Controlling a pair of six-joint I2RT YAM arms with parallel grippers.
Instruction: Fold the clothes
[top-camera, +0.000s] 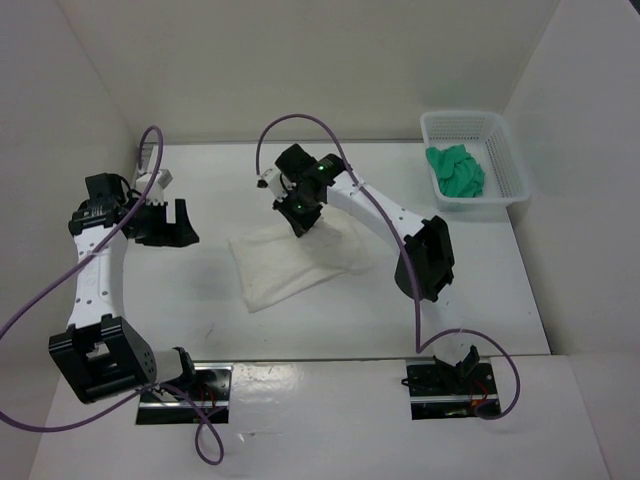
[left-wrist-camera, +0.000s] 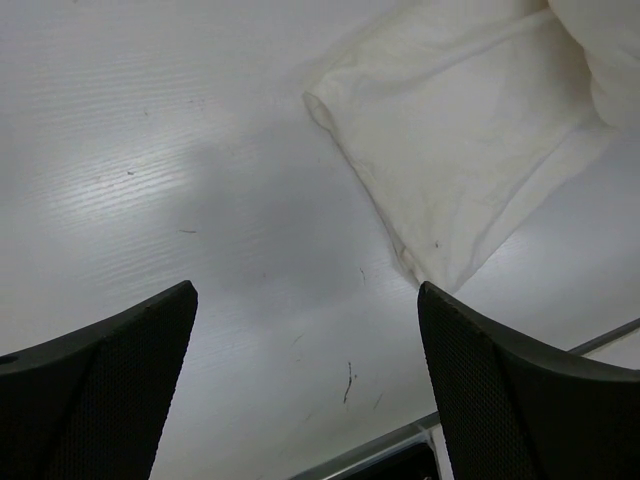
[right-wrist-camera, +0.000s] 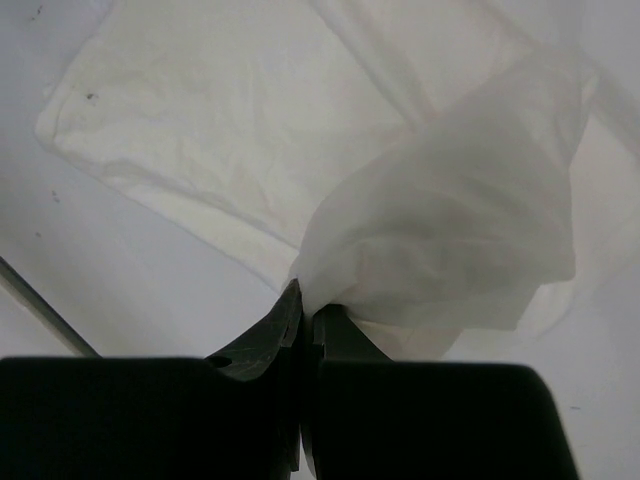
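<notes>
Nothing legible here: no word, label, brand mark or number can be read in any view, neither on the plain white garment (right-wrist-camera: 200, 130) pinched in my right hand (right-wrist-camera: 307, 305) nor on the bare desk (left-wrist-camera: 150, 150) beneath my left hand (left-wrist-camera: 305, 290).

Top cam sits high behind the arm bases (top-camera: 100, 358), facing down over whole table (top-camera: 200, 290). Wrist cams look down close; all share white garment (top-camera: 290, 265).
</notes>
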